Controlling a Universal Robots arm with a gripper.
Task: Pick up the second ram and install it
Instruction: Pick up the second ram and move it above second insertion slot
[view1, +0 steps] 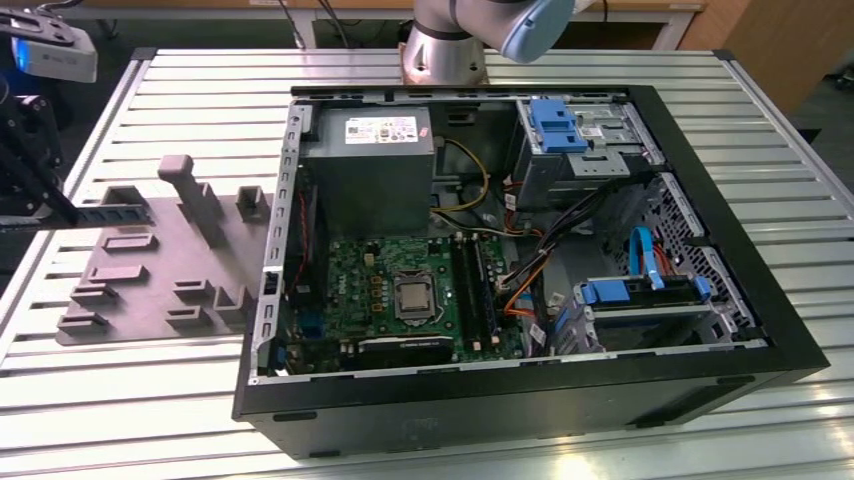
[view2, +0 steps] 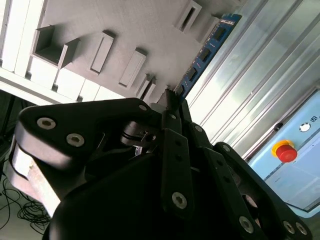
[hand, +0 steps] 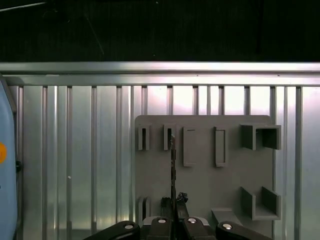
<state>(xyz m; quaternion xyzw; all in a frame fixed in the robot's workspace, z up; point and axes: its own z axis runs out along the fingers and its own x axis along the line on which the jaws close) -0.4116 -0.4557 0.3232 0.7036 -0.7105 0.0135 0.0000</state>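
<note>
Over the grey holder tray (hand: 205, 180), the jaws are clamped on one end of the second ram (view2: 206, 51), a blue stick that juts out edge-on across the tray's slots. Just beside the tray, on the ribbed tabletop (view1: 134, 400), sits the open computer case (view1: 534, 405).

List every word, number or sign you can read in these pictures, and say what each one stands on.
Nothing can be quoted with certainty.
White label on the power supply: print too small to read.
Light blue panel beside the red button, second wrist view: one small mark, unreadable.
The second ram, held between the fingers of the gripper: no legible print.
</note>
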